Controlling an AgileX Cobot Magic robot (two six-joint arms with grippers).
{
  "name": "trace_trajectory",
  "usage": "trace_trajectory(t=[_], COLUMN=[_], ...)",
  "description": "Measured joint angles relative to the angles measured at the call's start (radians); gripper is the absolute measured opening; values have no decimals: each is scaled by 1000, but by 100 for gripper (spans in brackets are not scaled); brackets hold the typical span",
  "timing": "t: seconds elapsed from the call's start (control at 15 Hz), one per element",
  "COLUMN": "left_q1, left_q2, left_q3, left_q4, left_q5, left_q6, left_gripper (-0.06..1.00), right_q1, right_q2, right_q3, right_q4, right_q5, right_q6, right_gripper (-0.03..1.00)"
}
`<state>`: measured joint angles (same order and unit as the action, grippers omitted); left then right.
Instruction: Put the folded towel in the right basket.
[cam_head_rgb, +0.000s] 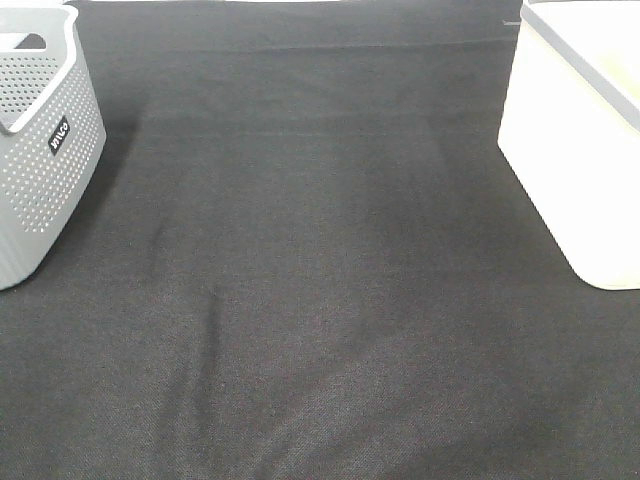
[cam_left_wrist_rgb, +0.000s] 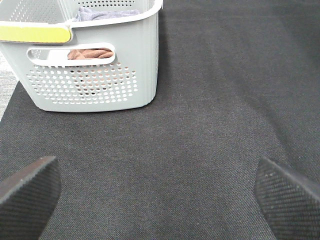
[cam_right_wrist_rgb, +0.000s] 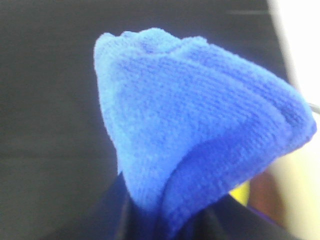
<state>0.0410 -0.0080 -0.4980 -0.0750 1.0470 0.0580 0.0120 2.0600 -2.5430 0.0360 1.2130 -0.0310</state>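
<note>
Two baskets are sitting on the black cloth (cam_head_rgb: 320, 300): a perforated grey basket (cam_head_rgb: 40, 150) at the far left and a white basket (cam_head_rgb: 575, 170) at the far right. We are gripping the folded blue towel (cam_right_wrist_rgb: 200, 125) in our right gripper (cam_right_wrist_rgb: 165, 222), clenched on its bunched end (blurred, very close to the wrist camera). Our left gripper (cam_left_wrist_rgb: 159, 195) is hanging released, jaws wide apart, near the grey basket, which is holding a brown cloth (cam_left_wrist_rgb: 90, 53).

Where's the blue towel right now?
Only the right wrist view shows it: the blue towel is pinched in the right gripper, near the white basket. The exterior high view misses it.
</note>
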Motion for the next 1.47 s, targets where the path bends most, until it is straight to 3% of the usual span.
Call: trace_trajectory(t=[0.07, 0.2, 0.47, 0.53, 0.6, 0.73, 1.13, 1.33, 1.47], left_q1=[0, 0, 0, 0, 0, 0, 0, 0, 0], left_q2=[0, 0, 0, 0, 0, 0, 0, 0, 0], left_q3=[0, 0, 0, 0, 0, 0, 0, 0, 0], left_q4=[0, 0, 0, 0, 0, 0, 0, 0, 0], left_q5=[0, 0, 0, 0, 0, 0, 0, 0, 0], left_q6=[0, 0, 0, 1, 1, 1, 1, 1, 1], left_gripper=[98, 98, 98, 98, 98, 98, 98, 98, 98], right_q1=[-96, -186, -217, -216, -209, -204, -158, -35, 29], right_q2=[4, 37, 112, 120, 120, 114, 26, -52, -199], right_q3=[47, 138, 264, 278, 288, 288, 288, 307, 466], right_q4=[-36, -76, -36, 1, 20, 20, 106, 32, 23], right_q5=[0, 3, 11, 11, 10, 11, 10, 6, 1], right_q6=[0, 23, 31, 31, 24, 25, 25, 31, 41], right_gripper=[28, 28, 32, 48, 82, 94, 96, 96, 96])
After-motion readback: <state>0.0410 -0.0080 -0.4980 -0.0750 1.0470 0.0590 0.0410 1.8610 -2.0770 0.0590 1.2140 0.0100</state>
